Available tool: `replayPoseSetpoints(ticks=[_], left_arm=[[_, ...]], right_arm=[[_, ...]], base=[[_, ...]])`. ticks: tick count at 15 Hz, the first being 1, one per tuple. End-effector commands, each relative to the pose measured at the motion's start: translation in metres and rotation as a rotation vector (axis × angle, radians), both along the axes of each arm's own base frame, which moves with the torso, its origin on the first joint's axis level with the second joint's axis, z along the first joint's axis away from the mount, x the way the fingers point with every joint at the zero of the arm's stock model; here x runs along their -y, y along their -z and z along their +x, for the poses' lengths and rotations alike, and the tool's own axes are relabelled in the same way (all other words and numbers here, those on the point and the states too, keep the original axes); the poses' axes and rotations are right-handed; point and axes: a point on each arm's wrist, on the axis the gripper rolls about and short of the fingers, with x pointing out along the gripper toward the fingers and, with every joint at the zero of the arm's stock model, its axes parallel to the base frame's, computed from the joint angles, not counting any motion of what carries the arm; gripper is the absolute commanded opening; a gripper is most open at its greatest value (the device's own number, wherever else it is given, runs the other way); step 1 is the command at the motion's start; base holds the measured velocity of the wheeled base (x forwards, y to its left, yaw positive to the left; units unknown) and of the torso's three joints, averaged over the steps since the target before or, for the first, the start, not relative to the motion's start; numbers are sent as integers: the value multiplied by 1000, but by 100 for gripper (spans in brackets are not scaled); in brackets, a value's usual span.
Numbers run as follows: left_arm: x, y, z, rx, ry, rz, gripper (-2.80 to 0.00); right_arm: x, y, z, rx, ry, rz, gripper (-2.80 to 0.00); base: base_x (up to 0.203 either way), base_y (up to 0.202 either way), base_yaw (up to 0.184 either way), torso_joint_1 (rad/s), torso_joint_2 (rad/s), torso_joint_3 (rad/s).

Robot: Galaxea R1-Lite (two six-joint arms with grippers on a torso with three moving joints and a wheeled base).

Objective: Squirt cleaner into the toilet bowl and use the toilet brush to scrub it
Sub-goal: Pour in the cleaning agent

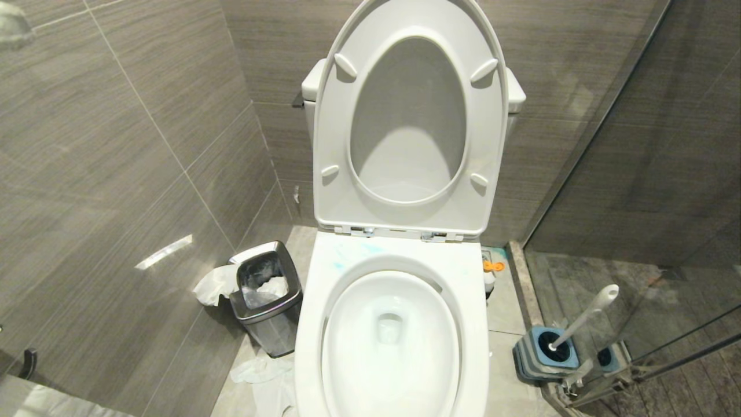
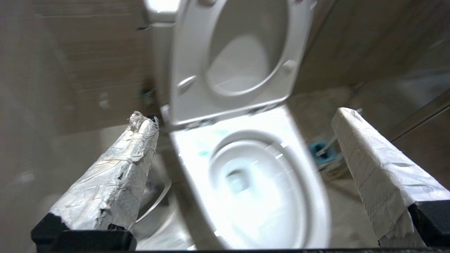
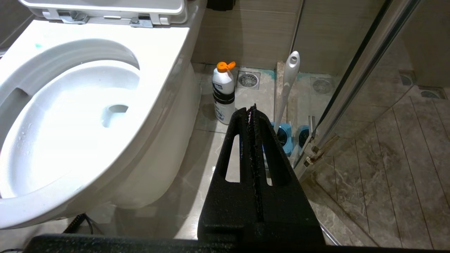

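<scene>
White toilet bowl (image 1: 393,324) lies open — toilet brush (image 1: 584,315) stands in its holder (image 1: 544,353).

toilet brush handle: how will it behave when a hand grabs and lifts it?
The toilet brush has a long slim glossy handle, so probably slippery and apt to twist in a grip. It leans in its holder, so the light-looking holder may tip or drag along. Grabbed near the tip, the head would likely swing.
</scene>
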Motion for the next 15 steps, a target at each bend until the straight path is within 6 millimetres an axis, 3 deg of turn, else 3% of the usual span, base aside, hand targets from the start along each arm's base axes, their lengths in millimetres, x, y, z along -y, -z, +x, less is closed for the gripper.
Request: replayPoseSetpoints(ticks=[1, 4, 10, 11, 12, 15], left_arm=[[-13, 6, -15, 19, -83, 104, 0], [-25, 9, -31, 70, -175, 164, 0], [-46, 27, -80, 87, -200, 164, 0], [-47, 25, -85, 102, -210, 158, -95], [-49, 23, -91, 126, -182, 147, -280], [-53, 23, -118, 205, -137, 120, -280]], right_arm=[[0, 0, 0, 0, 0, 0, -280], [0, 0, 0, -1, 0, 0, -280], [0, 0, 0, 0, 0, 0, -280], [0, 0, 0, -2, 0, 0, -280], [0, 0, 0, -2, 0, 0, -280], [0, 0, 0, -1, 0, 0, -280]], base=[[0, 0, 0, 0, 0, 0], [0, 0, 0, 0, 0, 0], [0, 0, 0, 0, 0, 0], [0, 0, 0, 0, 0, 0], [0, 0, 0, 0, 0, 0], [0, 0, 0, 0, 0, 0]])
